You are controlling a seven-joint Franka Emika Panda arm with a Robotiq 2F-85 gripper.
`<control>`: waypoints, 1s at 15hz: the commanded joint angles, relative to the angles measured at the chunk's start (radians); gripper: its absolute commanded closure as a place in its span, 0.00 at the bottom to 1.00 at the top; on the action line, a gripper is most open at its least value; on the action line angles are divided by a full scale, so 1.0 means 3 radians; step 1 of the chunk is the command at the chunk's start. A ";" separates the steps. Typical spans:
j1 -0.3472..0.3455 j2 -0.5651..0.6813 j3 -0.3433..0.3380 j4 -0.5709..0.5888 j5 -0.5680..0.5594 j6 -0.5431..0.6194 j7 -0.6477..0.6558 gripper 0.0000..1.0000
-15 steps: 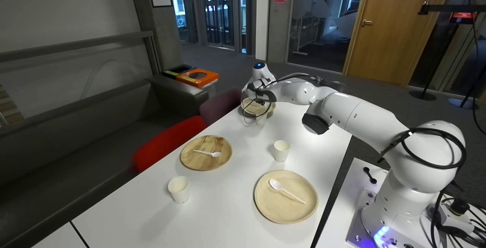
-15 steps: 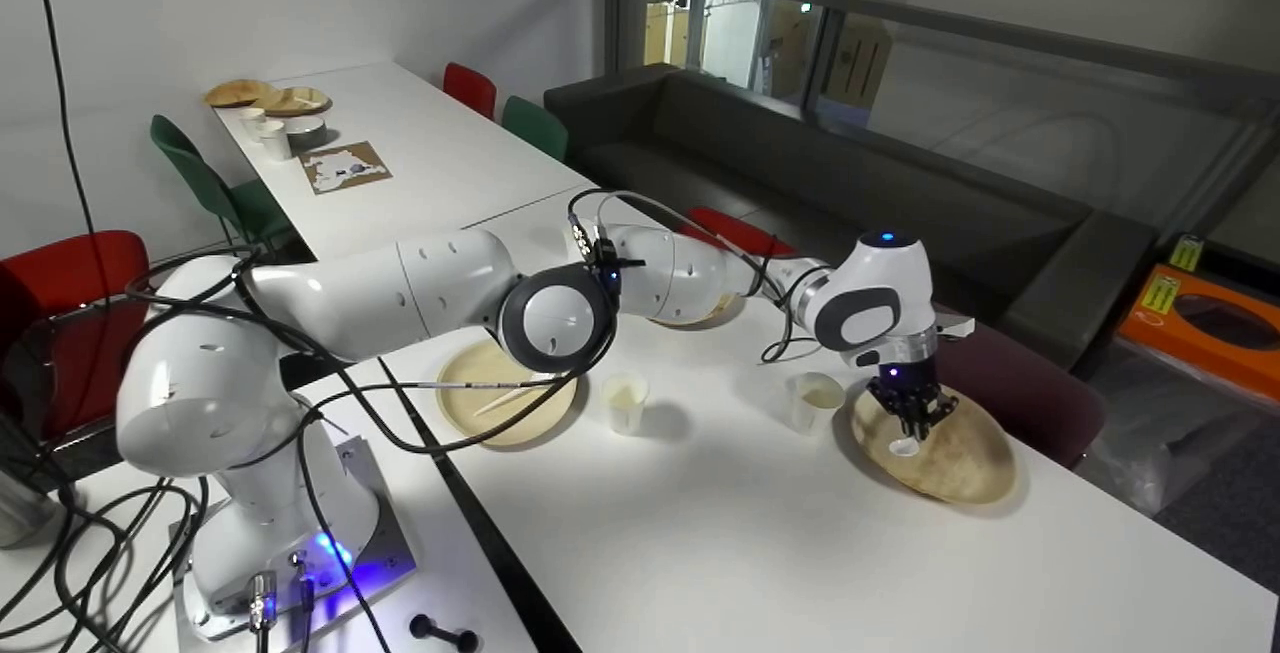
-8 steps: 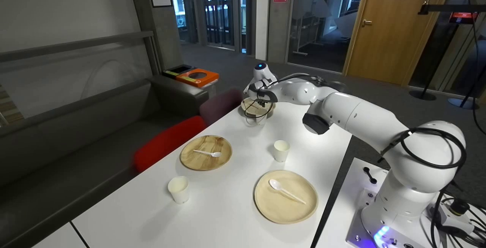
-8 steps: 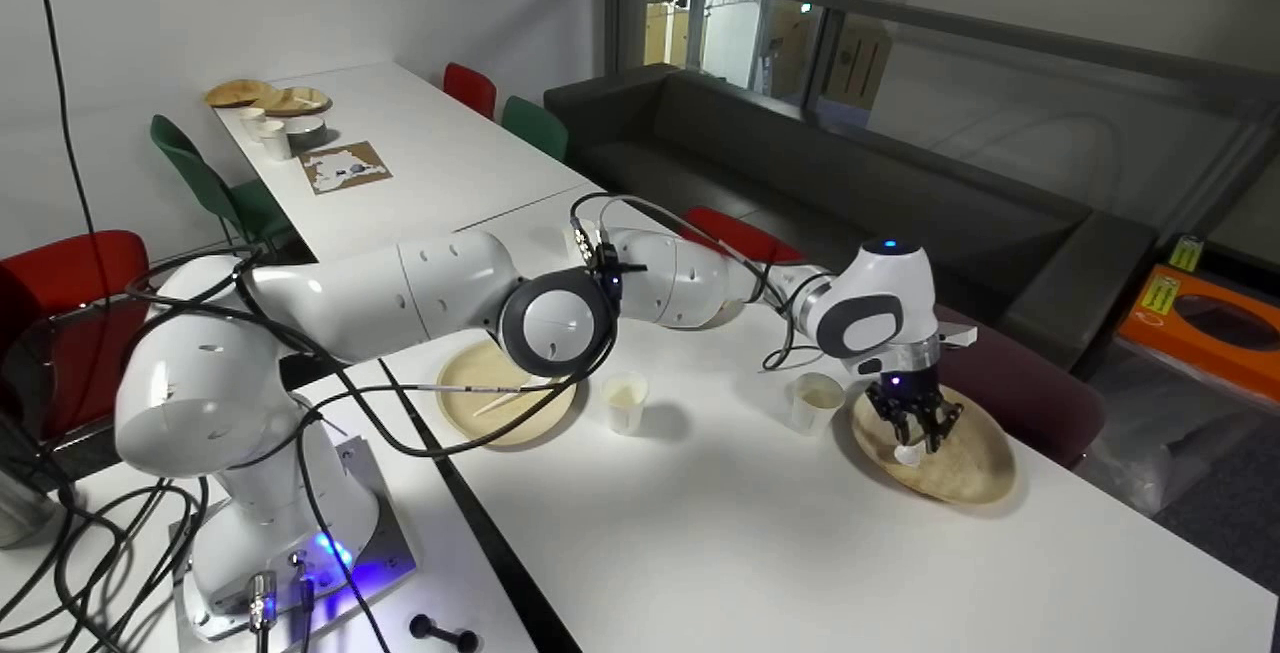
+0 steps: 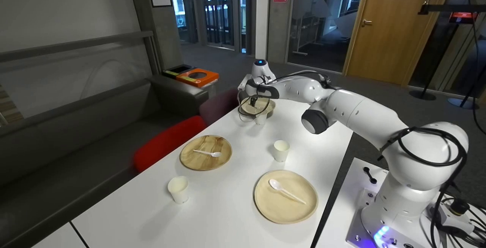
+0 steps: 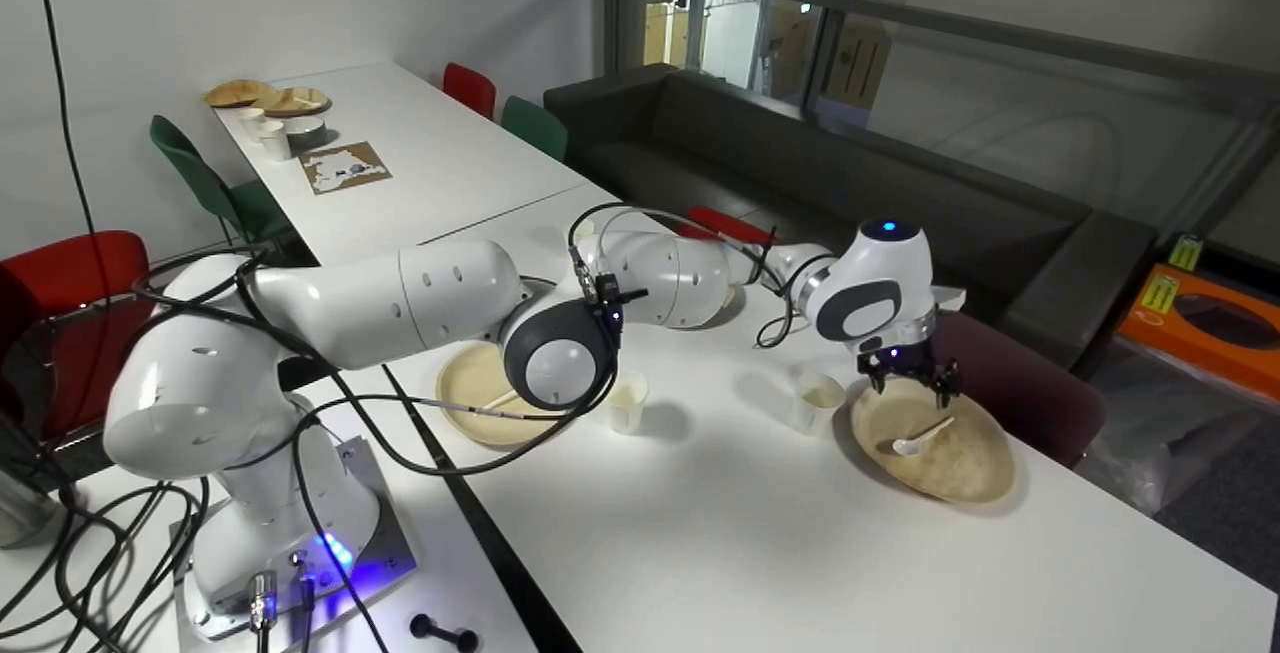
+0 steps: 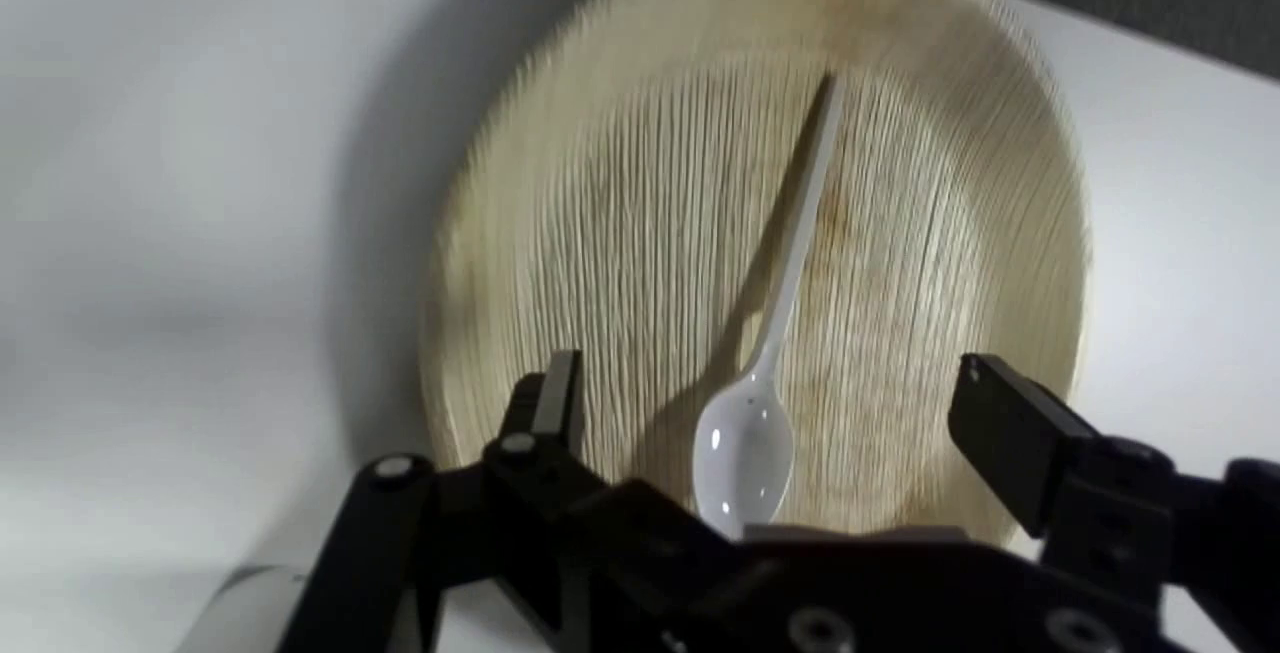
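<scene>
While the tool (image 6: 910, 391) hangs above a round tan plate (image 7: 640, 233) with its fingers spread wide, the white spoon (image 7: 780, 318) lies on that plate, its bowl nearest the tool in the wrist view and its handle reaching toward the opposite rim. In an exterior view, a pale cup (image 6: 818, 405) stands upright just beside the plate on the white bench (image 6: 750, 533).
</scene>
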 commanded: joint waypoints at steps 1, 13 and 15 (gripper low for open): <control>-0.0094 -0.0326 0.0661 0.0084 -0.0192 -0.0027 -0.0588 0.00; -0.0268 -0.1295 0.1223 -0.0057 -0.0266 -0.2429 -0.2138 0.00; -0.0205 -0.1247 0.1105 0.0100 -0.0385 -0.2759 -0.2330 0.00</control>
